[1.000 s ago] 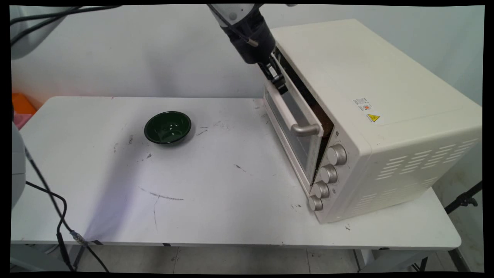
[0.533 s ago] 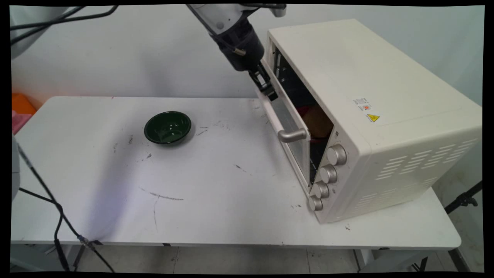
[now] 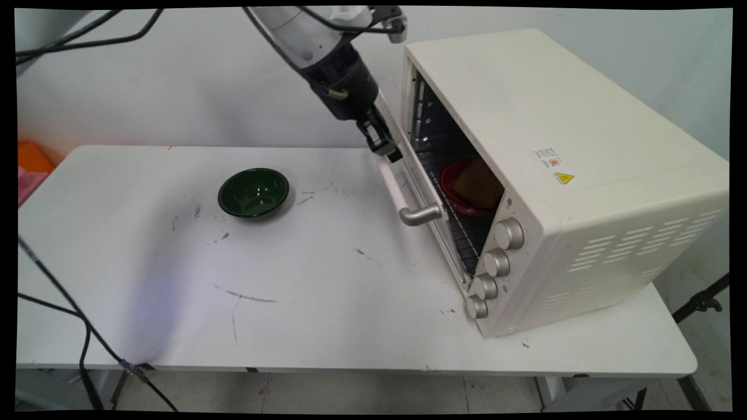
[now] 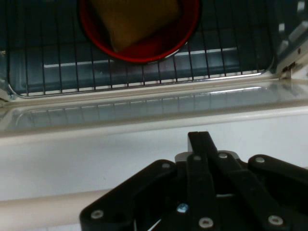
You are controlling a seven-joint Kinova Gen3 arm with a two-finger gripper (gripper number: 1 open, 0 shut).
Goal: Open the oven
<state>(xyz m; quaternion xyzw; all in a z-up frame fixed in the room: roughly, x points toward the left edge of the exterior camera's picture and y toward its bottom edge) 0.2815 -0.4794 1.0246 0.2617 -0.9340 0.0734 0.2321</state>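
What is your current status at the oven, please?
Gripper at oven door handle. Door partly open. Red dish on rack inside. Green bowl apart on table.

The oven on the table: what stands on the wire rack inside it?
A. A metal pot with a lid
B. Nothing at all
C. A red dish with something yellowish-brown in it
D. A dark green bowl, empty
C: through the half-open door of the oven, a red dish holding a yellowish-brown piece sits on the rack; the green bowl is outside, on the table.
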